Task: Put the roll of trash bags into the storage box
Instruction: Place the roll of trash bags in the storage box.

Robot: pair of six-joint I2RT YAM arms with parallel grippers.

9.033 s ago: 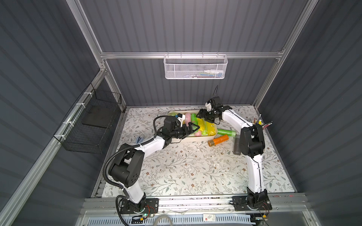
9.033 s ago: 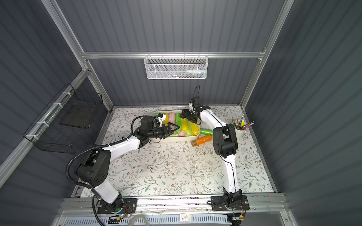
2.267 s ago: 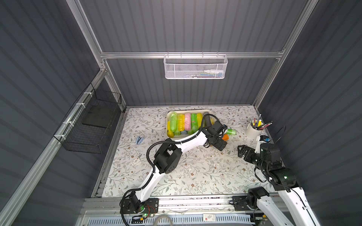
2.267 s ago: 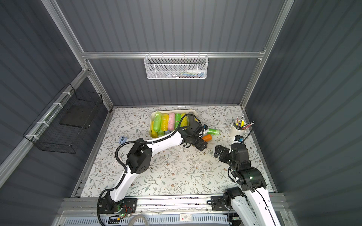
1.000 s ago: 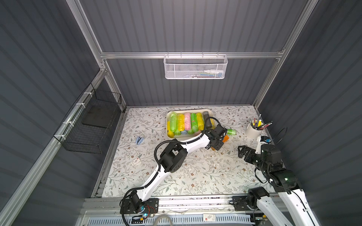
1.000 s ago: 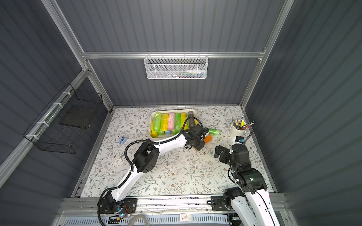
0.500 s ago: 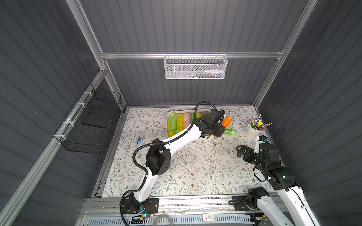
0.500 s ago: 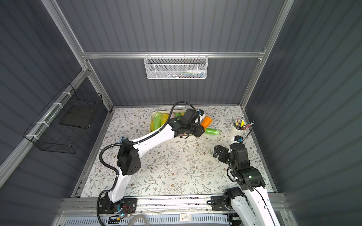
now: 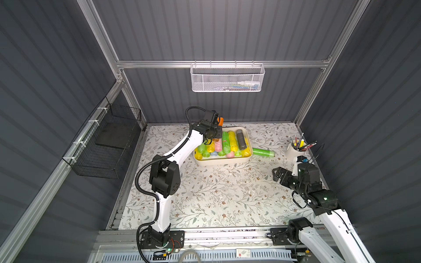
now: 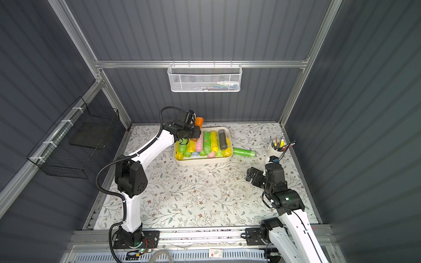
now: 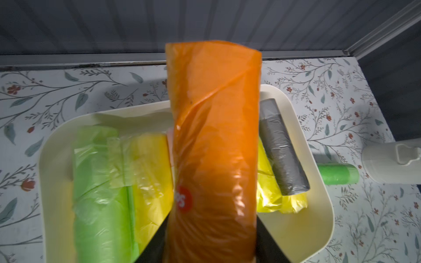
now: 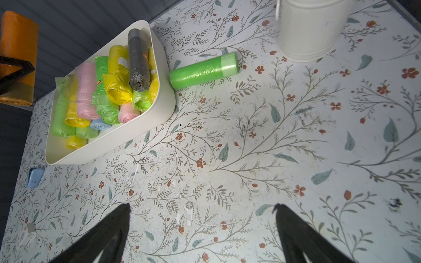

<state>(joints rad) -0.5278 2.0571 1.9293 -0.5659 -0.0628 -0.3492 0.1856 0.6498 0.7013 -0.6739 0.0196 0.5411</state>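
An orange roll of trash bags [image 11: 214, 136] is gripped by my left gripper [image 11: 210, 248], whose black fingers [image 11: 266, 246] press on both of its sides. In both top views the orange roll [image 9: 220, 120] [image 10: 199, 121] hangs above the back edge of the storage box [image 9: 222, 162] [image 10: 202, 162], a little left of its middle, a cream-white tub holding several green, yellow, pink and grey rolls. A green roll [image 9: 263, 152] [image 12: 202, 70] lies on the table just right of the box. My right gripper [image 12: 201, 206] [image 9: 276, 174] hovers open over the table at the right, with nothing in it.
A white cup of pens [image 9: 295, 152] stands near the right wall, behind my right gripper. A white mesh basket [image 9: 226, 78] hangs on the back wall and a black wire basket [image 9: 107, 145] on the left wall. A small blue item [image 12: 35, 177] lies left of the box.
My left gripper has lifted the orange roll from the table right of the box and carried it leftward over the box. The right arm has moved from the box to the right side of the table.
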